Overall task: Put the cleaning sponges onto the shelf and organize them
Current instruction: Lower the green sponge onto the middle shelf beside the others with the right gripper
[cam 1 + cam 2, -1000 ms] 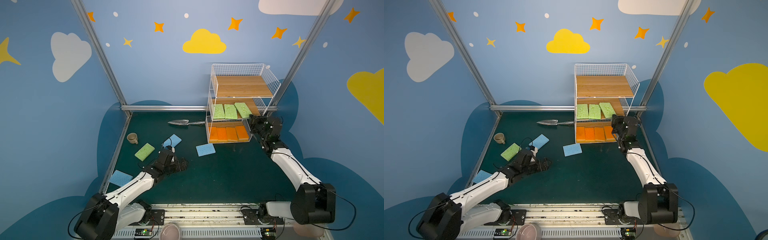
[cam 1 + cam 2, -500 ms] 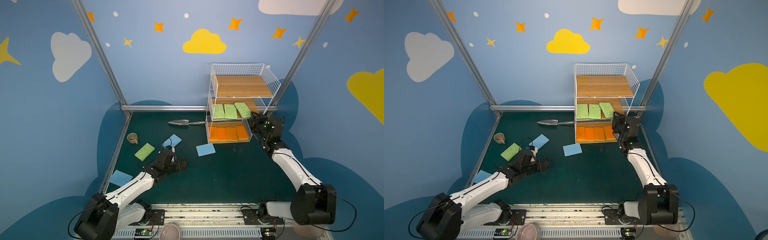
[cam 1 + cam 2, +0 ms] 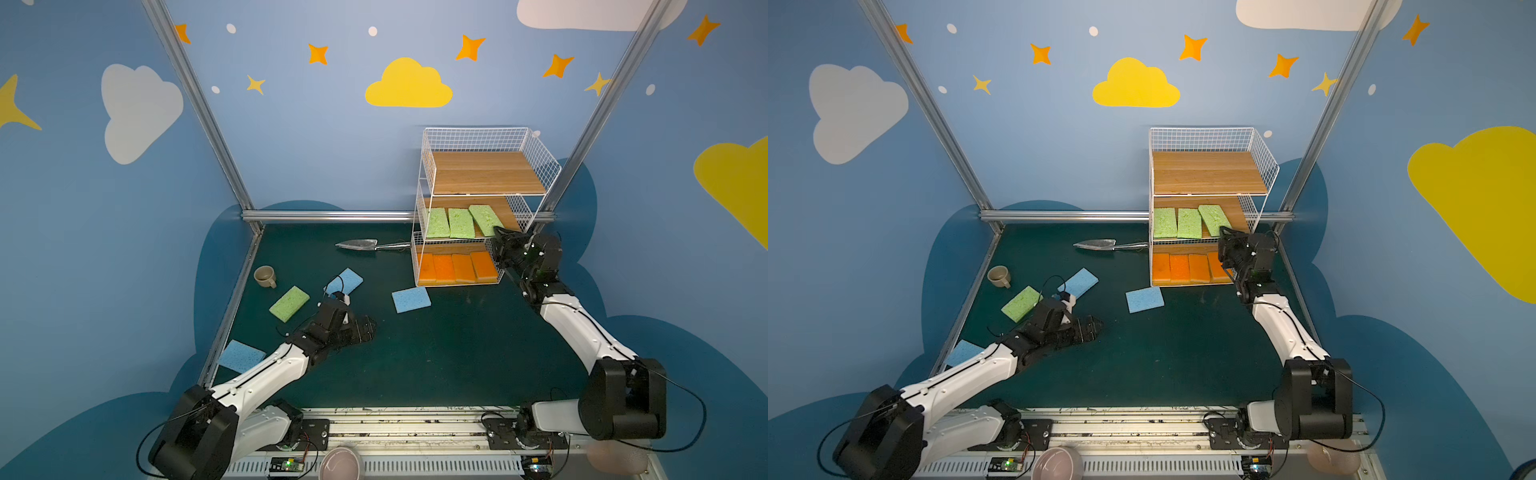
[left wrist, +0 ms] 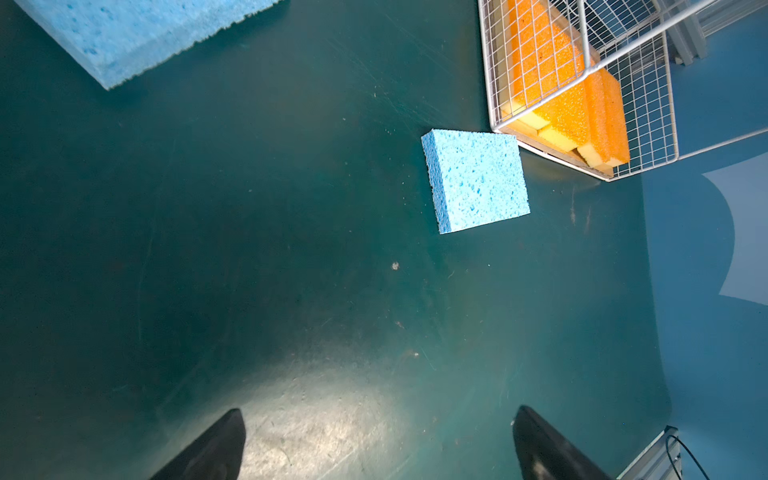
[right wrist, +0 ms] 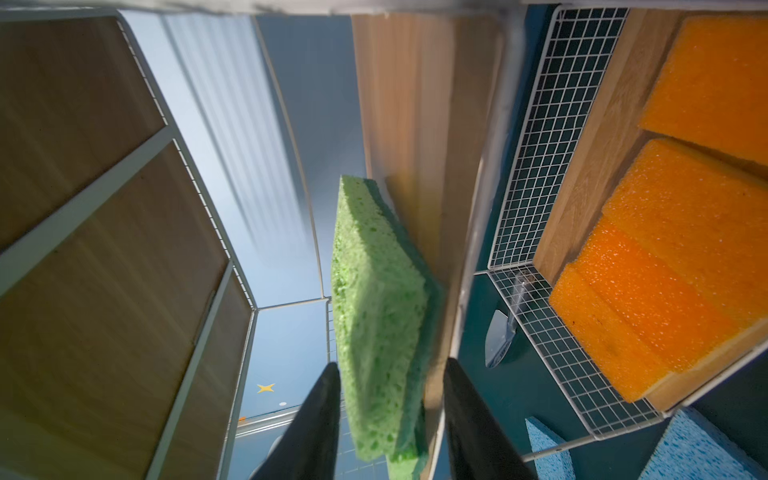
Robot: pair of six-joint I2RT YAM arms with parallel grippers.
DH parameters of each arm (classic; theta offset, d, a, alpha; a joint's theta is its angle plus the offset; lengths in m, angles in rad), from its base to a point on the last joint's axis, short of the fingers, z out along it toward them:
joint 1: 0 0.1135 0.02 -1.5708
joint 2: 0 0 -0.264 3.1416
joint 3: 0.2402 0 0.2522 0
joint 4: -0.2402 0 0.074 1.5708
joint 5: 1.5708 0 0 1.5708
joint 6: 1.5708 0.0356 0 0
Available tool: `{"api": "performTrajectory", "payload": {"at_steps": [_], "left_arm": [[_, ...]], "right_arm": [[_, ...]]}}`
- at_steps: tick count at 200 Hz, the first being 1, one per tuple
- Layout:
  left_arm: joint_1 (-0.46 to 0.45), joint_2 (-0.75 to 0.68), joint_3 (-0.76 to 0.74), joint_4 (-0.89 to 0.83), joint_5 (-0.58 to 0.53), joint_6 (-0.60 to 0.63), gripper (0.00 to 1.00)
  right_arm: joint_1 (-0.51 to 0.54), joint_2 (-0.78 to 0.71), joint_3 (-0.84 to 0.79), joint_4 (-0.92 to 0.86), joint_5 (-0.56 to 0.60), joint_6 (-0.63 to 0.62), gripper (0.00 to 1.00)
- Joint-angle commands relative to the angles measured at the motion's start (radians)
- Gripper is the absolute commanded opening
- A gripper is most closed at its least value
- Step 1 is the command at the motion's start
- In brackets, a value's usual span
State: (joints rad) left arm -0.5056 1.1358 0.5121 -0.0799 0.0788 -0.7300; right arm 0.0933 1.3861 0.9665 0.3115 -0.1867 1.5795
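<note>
The shelf (image 3: 482, 172) stands at the back right. Several orange sponges (image 3: 455, 268) lie in a row on its bottom tier and three green ones on the middle tier. My right gripper (image 3: 500, 237) is at the middle tier's right front corner, open, its jaws loosely either side of the rightmost green sponge (image 5: 374, 311), which rests on the board. On the mat lie a green sponge (image 3: 289, 303) and three blue ones (image 3: 344, 281), (image 3: 411, 299), (image 3: 241, 356). My left gripper (image 3: 368, 330) hovers low over bare mat, open and empty, with a blue sponge (image 4: 478, 185) ahead of it.
A metal trowel (image 3: 359, 244) lies left of the shelf, its handle reaching the wire side. A beige cup (image 3: 264, 276) sits near the left frame rail. Aluminium posts bound the back corners. A pink bowl (image 3: 341, 463) sits at the front edge.
My right gripper's jaws have parted from the rightmost green sponge, which stays on the middle tier. The left arm has hardly moved.
</note>
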Motion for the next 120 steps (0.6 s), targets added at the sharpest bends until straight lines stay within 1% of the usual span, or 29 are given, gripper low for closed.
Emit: {"api": "performTrajectory", "payload": {"at_steps": [1, 14, 26, 44, 83, 120], "left_arm": [[0.003, 0.004, -0.014, 0.008, -0.001, 0.004, 1.00], [0.003, 0.005, -0.014, 0.011, 0.000, 0.002, 0.99], [0.003, 0.006, -0.014, 0.011, -0.001, 0.002, 1.00], [0.003, 0.008, -0.014, 0.011, -0.002, 0.003, 0.99], [0.004, 0.012, -0.014, 0.012, -0.002, 0.002, 1.00], [0.003, 0.008, -0.015, 0.011, -0.002, 0.001, 1.00]], "right_arm": [[0.001, 0.012, 0.035, 0.037, -0.019, 0.014, 0.41], [-0.001, 0.018, 0.034, 0.044, -0.017, 0.019, 0.41], [-0.001, 0.018, 0.035, 0.047, -0.013, 0.020, 0.39], [0.001, 0.018, 0.035, 0.049, -0.007, 0.022, 0.33], [-0.002, 0.018, 0.038, 0.051, 0.009, 0.019, 0.15], [-0.002, 0.021, 0.034, 0.065, 0.016, 0.024, 0.06]]}}
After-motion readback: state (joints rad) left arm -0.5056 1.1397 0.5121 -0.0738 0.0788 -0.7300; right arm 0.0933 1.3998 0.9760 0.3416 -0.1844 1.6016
